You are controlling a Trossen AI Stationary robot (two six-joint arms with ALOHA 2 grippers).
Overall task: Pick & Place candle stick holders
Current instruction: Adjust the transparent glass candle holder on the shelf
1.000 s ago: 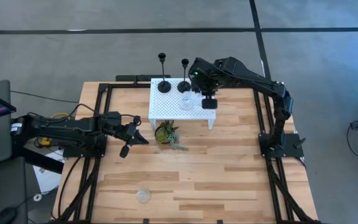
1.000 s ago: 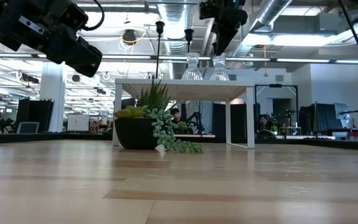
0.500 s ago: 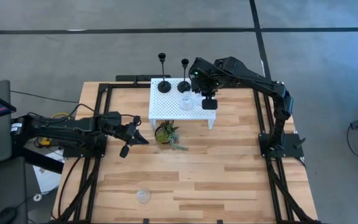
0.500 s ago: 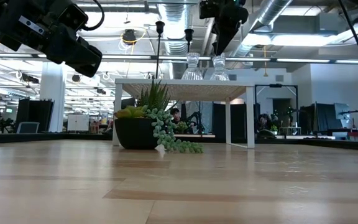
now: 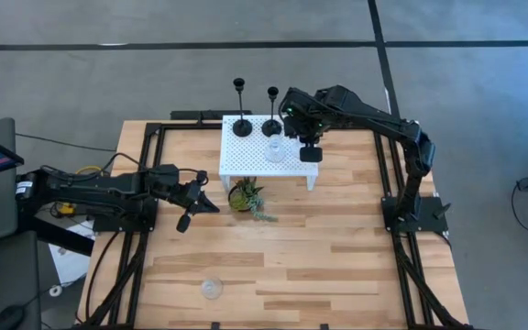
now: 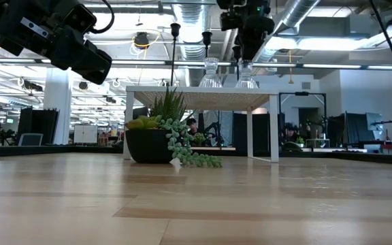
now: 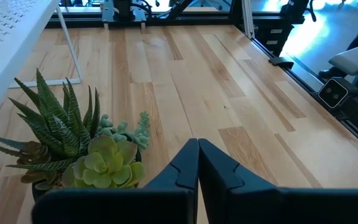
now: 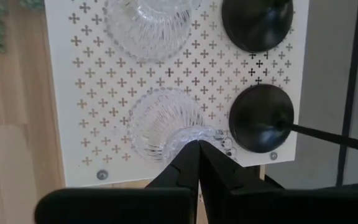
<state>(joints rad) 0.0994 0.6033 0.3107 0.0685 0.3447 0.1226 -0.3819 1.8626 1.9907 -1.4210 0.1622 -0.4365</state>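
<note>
Directly under the right pincer (image 8: 197, 146), on the white perforated stand (image 5: 246, 156), stands a short clear glass holder (image 8: 160, 124) with ribbed, flaring sides; the fingers are pressed together, their tips at its rim, pinching nothing. A second ribbed glass holder (image 8: 148, 25) stands just beyond it. Beside the pincer are three black holders with round bases and thin stems topped by small cups: one (image 5: 271, 115) nearest, two taller ones (image 5: 240, 105) farther along. A third glass holder (image 5: 211, 289) sits well apart near the bench (image 5: 337, 266) front edge. The left pincer (image 7: 197, 165), also pressed together and empty, hovers by the potted plant (image 7: 79, 149).
</note>
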